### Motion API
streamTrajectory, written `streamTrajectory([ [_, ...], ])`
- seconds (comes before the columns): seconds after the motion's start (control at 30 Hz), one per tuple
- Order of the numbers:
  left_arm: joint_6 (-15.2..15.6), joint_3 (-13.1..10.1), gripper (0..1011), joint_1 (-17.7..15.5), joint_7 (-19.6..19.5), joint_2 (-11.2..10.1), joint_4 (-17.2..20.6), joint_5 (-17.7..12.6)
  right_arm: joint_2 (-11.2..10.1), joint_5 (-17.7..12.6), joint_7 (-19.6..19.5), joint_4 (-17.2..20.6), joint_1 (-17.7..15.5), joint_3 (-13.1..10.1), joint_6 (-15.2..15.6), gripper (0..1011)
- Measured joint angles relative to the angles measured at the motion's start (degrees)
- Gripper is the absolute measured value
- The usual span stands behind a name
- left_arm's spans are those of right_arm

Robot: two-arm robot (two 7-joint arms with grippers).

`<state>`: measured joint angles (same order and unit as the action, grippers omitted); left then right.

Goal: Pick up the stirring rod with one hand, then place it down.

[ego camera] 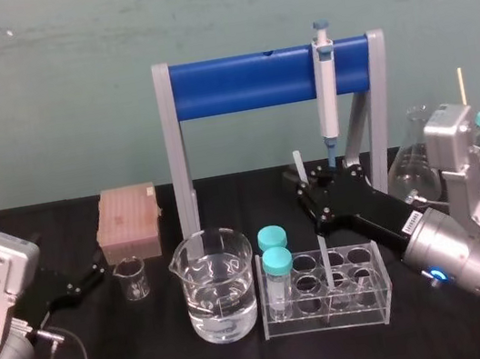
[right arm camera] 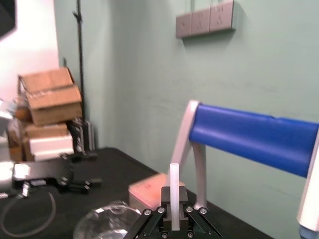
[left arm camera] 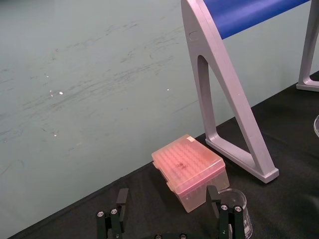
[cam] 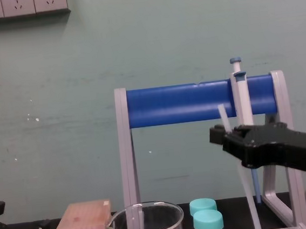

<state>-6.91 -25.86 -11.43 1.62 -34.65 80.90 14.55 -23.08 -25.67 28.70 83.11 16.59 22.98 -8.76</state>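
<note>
Left gripper (ego camera: 97, 271): parked low beside the small beaker (ego camera: 131, 279), jaws apart, holding nothing.
Stirring rod (ego camera: 299, 169): near upright, with its lower end seemingly in the tube rack (ego camera: 371, 301).
Right gripper (ego camera: 308, 191): jaws clamped on the rod's upper part, probably so it can lift straight out.

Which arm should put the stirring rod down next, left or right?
Right. The right gripper is shut on the stirring rod, holding it at the test tube rack. The left gripper sits parked by the small beaker, jaws open and empty.
</note>
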Motion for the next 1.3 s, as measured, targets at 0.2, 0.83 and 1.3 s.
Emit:
streamTrajectory([
  [0.2, 0.0, 0.0, 1000, 0.0, 0.0, 0.0, 0.0, 0.0, -0.4, -1.9, 1.9, 2.4, -1.8, -1.6, -1.8, 70],
  [0.83, 0.0, 0.0, 1000, 0.0, 0.0, 0.0, 0.0, 0.0, -0.9, -7.1, 2.0, 8.3, 2.8, -7.1, -2.1, 70],
  [1.3, 0.0, 0.0, 1000, 0.0, 0.0, 0.0, 0.0, 0.0, -1.5, -7.3, 1.2, 9.1, 2.6, -7.2, -1.4, 70],
])
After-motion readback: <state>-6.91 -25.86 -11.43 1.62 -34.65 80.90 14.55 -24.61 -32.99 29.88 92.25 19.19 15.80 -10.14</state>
